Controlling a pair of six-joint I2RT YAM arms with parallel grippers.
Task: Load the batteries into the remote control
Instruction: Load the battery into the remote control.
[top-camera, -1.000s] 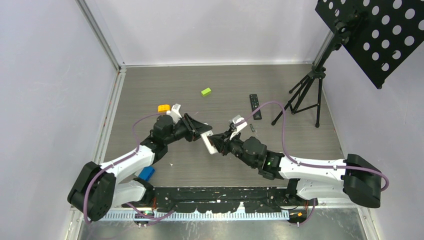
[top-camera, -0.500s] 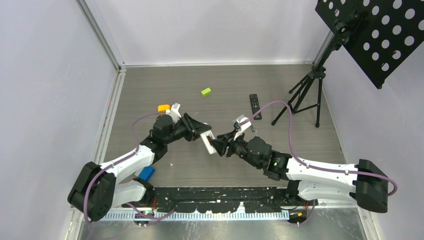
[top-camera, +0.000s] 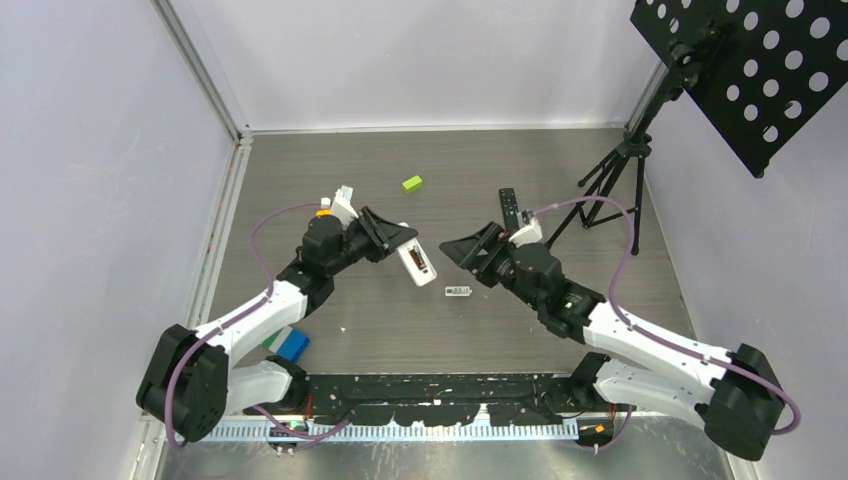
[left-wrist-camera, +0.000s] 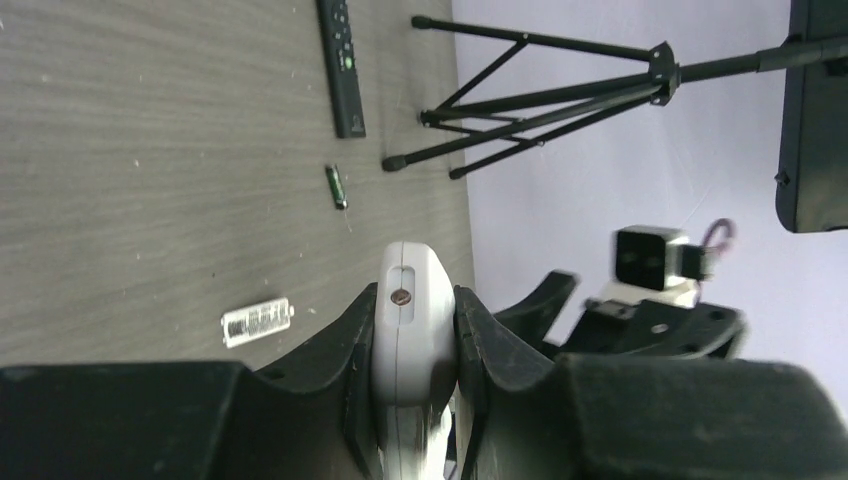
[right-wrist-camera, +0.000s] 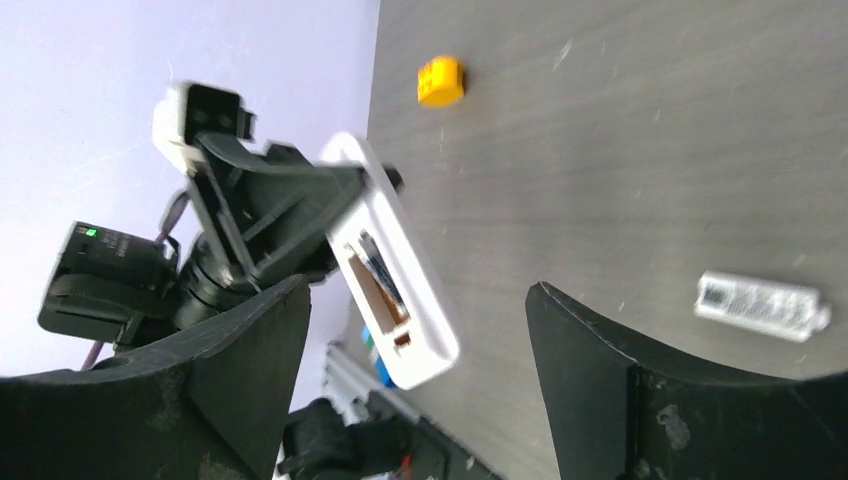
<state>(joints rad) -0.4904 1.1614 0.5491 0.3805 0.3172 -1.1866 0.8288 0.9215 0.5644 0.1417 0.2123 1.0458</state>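
**Left hand holding the white remote, right hand open and empty**

My left hand (top-camera: 398, 243) is clamped on one white plastic remote control (top-camera: 416, 264), with a finger pressed against each broad face. The remote is lifted off the grey wood-grain counter (top-camera: 330, 160). Its battery bay is open and faces my right hand (top-camera: 462, 254), whose fingers are spread wide and hold nothing.

In the right wrist view I make out what looks like one slim dark cell (right-wrist-camera: 378, 270) lying in that bay, though blur keeps me from being sure. One loose small dark cylindrical battery (left-wrist-camera: 336, 186) lies on the counter beyond the left hand's fingertips. Nearer those fingertips is one small flat white piece with a printed label (top-camera: 458, 291), on the counter between the two hands.

One slim black remote (top-camera: 510, 212) lies just behind the right hand, near the feet of one black tripod stand (top-camera: 610, 180).

There are three small blocks:
- One lime-green block (top-camera: 412, 183) well beyond the left hand.
- One orange block (right-wrist-camera: 441, 81) by the left wrist.
- One blue block (top-camera: 293, 346) back by the left arm's base.
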